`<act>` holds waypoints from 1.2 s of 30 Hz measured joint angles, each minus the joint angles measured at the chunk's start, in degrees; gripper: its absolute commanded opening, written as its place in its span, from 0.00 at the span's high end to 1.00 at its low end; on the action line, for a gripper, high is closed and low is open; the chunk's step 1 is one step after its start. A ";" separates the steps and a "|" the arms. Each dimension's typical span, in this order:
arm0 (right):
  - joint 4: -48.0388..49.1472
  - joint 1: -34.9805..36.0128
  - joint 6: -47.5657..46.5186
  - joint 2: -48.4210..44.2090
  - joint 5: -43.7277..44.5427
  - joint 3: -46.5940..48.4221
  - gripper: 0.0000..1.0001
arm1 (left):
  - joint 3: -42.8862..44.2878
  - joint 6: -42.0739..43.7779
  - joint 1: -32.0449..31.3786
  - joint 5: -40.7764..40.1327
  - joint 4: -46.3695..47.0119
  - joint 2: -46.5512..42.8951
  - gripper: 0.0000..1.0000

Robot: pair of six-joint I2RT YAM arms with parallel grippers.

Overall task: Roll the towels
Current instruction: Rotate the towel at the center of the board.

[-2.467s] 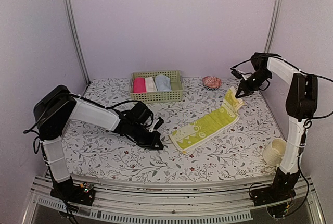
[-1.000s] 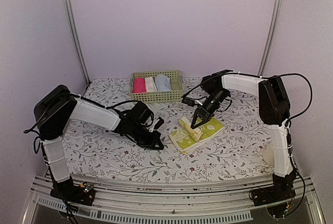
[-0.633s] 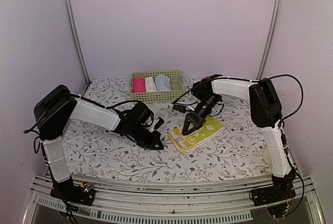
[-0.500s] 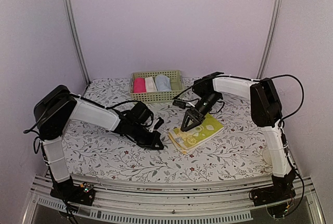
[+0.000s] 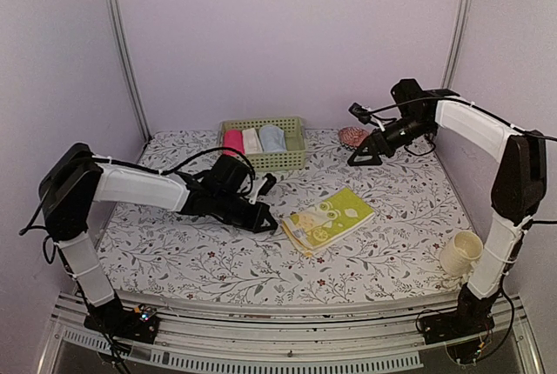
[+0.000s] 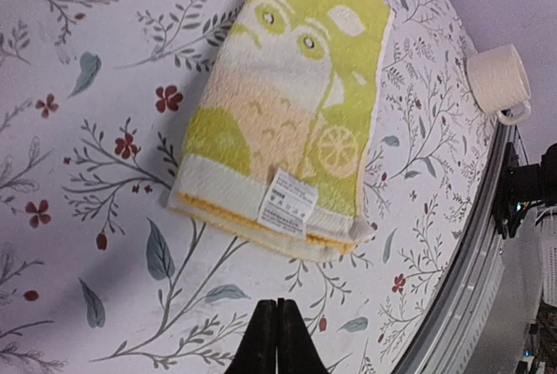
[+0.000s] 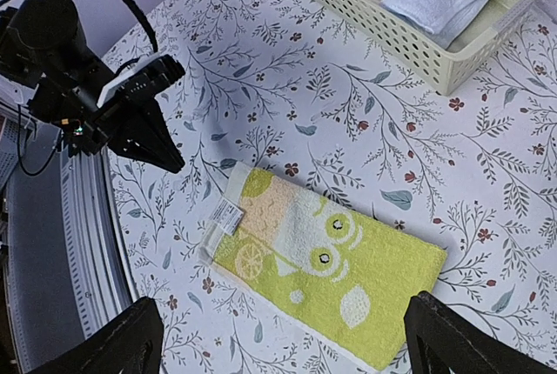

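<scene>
Yellow-green printed cloth towel [image 5: 329, 217] is lying folded flat; L gripper [image 6: 278, 339] is sitting pressed together near it; R gripper [image 5: 363, 159] is hovering spread wide, prob. empty.

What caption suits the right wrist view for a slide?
Folded yellow-green printed towel flat on the floral table near the shut left gripper; pale green plastic basket beyond.

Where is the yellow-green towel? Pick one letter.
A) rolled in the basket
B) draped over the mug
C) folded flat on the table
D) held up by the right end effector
C: the towel lies folded flat on the table, apart from the basket.
</scene>
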 measured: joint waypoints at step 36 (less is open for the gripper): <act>18.49 0.24 -5.81 12.90 15.15 -12.39 0.74 | 4.13 3.06 -7.30 -29.00 12.94 7.21 0.02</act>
